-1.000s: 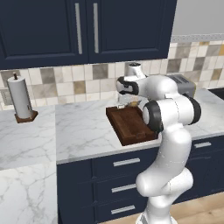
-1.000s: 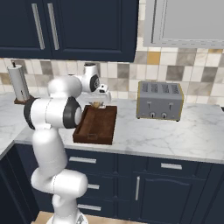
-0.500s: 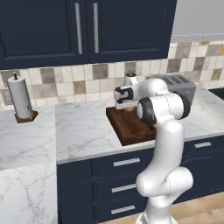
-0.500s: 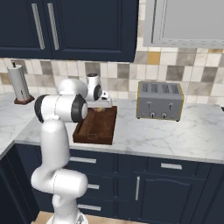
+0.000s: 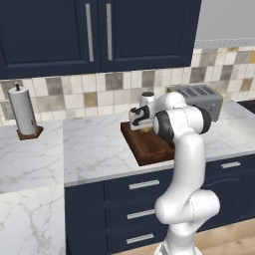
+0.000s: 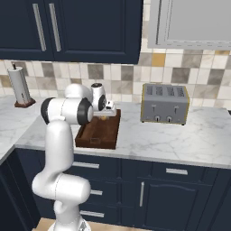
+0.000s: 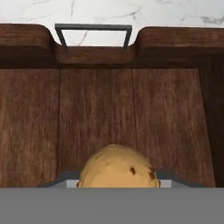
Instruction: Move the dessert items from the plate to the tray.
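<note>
The dark brown wooden tray (image 5: 149,145) lies on the marble counter, also seen as the tray (image 6: 96,134) in the right base view. My gripper (image 5: 143,127) hangs low over the tray's far end, near the wall, and shows from the other side as the gripper (image 6: 104,116). In the hand view a tan round dessert item (image 7: 116,168) sits between my fingertips, just above the tray floor (image 7: 105,109), with the metal tray handle (image 7: 93,28) beyond it. The gripper is shut on this dessert item. The plate is out of view.
A silver toaster (image 6: 164,103) stands right of the tray, seen too as the toaster (image 5: 201,97). A paper towel holder (image 5: 23,112) stands far left by the tiled wall. Dark cabinets hang above, and drawers run below the counter edge.
The hand has swung over the tray's far end and come down lower toward its floor, still carrying the dessert item. The tray and toaster have not moved.
</note>
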Available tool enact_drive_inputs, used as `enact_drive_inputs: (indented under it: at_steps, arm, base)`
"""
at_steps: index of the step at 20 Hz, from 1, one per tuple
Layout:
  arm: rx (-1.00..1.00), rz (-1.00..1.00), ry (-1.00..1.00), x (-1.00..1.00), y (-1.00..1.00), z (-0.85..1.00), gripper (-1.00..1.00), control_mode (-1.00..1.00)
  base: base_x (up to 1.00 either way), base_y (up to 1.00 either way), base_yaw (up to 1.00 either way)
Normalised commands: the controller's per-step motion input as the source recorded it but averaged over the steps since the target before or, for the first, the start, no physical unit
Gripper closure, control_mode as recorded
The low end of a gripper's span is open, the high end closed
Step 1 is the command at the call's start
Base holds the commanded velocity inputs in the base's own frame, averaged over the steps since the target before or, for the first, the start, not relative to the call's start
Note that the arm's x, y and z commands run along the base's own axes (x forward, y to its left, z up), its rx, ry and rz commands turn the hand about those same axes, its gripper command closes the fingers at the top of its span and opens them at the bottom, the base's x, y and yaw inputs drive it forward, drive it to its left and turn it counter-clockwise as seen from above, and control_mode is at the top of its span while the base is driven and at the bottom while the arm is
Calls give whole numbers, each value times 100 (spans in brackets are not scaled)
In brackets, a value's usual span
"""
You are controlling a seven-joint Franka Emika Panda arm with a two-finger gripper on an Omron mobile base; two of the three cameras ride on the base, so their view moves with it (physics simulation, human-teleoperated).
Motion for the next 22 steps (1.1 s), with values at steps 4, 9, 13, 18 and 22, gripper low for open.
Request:
enact_drive_inputs:
  at_steps: [4, 9, 13, 18, 22]
  arm:
    - [0, 0, 0, 0, 2, -32, -100, -100]
    - [0, 0, -2, 0, 0, 0, -100, -100]
    - [0, 0, -12, -5, 3, 40, -100, -100]
    - [0, 0, -19, -42, 0, 52, -100, -100]
    - [0, 0, -27, -77, 0, 60, -100, -100]
  base:
    - [0, 0, 0]
    - [0, 0, 0]
    - [0, 0, 0]
    - [0, 0, 0]
    - [0, 0, 0]
